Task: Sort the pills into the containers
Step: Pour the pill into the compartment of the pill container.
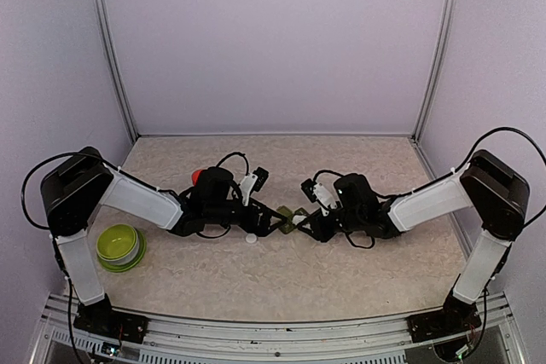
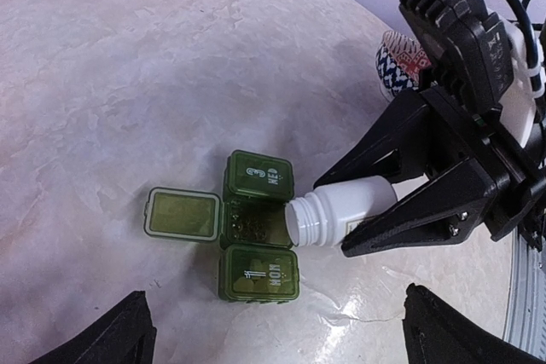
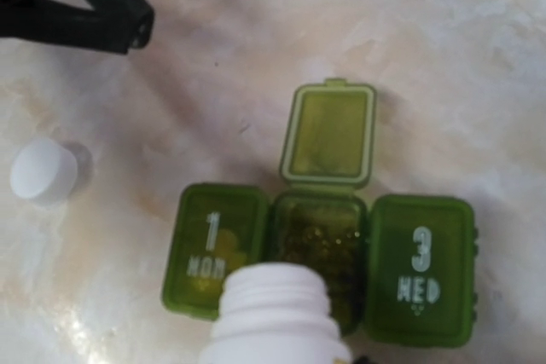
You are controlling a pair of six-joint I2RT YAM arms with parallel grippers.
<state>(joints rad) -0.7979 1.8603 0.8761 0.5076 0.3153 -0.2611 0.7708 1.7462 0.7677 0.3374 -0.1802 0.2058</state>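
1. The containers (image 3: 418, 270) are set on the counter (image 2: 128, 83) between the arms; the middle lid (image 3: 328, 132) is flipped open and the outer two are shut.
2. A white bottle (image 2: 320, 221) is clamped in the right claw (image 2: 339, 216) and tipped over the open compartment, so pouring is judged in hand.
3. The left claw (image 2: 275, 321) is spread wide; nothing is held.
4. A gentle, measured tilt is called for next.

A lab-style robot test booth: plain pale lilac panel walls (image 1: 273, 40), slim aluminium corner posts (image 1: 112, 49), a beige marbled surface (image 1: 290, 274), a metal mounting rail (image 1: 273, 330).
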